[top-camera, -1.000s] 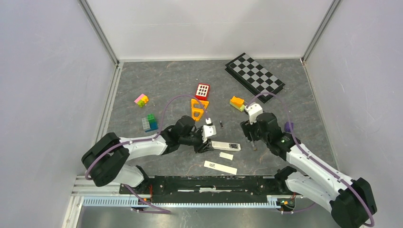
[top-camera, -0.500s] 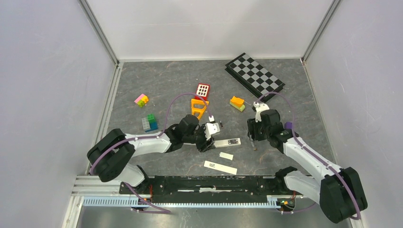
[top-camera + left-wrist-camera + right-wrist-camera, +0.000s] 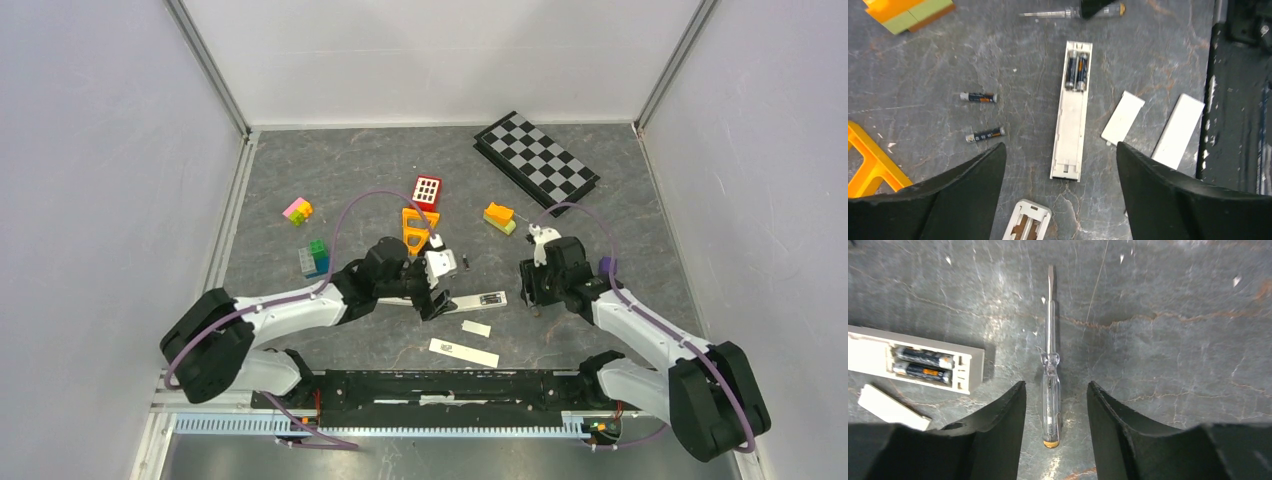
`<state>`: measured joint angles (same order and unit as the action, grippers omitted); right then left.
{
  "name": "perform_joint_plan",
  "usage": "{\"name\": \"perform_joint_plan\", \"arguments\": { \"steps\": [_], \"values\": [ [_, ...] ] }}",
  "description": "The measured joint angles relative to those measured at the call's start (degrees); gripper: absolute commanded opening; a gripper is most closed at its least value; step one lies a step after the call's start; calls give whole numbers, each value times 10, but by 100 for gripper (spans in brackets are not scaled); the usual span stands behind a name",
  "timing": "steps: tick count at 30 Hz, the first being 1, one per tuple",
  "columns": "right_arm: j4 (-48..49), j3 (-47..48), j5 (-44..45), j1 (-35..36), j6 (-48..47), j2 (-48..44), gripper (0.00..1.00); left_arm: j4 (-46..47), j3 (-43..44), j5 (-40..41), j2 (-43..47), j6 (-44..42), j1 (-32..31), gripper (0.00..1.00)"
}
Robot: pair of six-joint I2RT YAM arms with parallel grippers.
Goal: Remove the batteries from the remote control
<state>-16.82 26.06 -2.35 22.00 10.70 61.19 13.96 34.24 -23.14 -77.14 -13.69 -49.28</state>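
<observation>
**gearhead_tom:** Overhead cam first. The remote [image 3: 478, 299] is lying back-up on the grey surface [image 3: 330, 170]. The left hand [image 3: 436, 292] is over one end of it, and the right hand [image 3: 532, 297] is just past the other end. A loose battery [image 3: 466, 262] sits just behind the remote.

**mika_r:** Left wrist cam is way clearer tbh. The left hand [image 3: 1060, 146] is spread wide and gripping nothing. The remote's [image 3: 1071, 125] near end lies between the fingers [image 3: 963, 195] without touching either one. Two batteries [image 3: 1076, 72] sit side by side in the compartment at its far end. Two loose batteries [image 3: 978, 97] are left of the remote, and two white cover pieces [image 3: 1122, 117] are right of it.

**gearhead_tom:** Right wrist cam: the right hand [image 3: 1055, 386] is open too. A screwdriver [image 3: 1050, 340] lies flat between its fingers [image 3: 998, 430], with a gap on both sides, just right of the remote [image 3: 868, 357]. You can see both batteries [image 3: 923, 365] in the compartment from here as well.
</observation>
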Motion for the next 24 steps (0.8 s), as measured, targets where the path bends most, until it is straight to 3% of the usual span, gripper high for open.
{"name": "perform_joint_plan", "arguments": {
  "steps": [4,8,13,19,24],
  "values": [
    [-1,-14,1,0,1,16,47,13,-2,1,35,26,0,99],
    [4,-16,9,0,1,16,43,47,-19,18,83,63,0,100],
    [5,-17,10,1,0,16,40,60,-25,96,123,135,2,100],
    [10,-18,31,26,2,18,36,-13,23,188,123,222,14,100],
    [26,-18,68,61,8,31,29,-72,76,200,101,307,65,100]
  ]
}}
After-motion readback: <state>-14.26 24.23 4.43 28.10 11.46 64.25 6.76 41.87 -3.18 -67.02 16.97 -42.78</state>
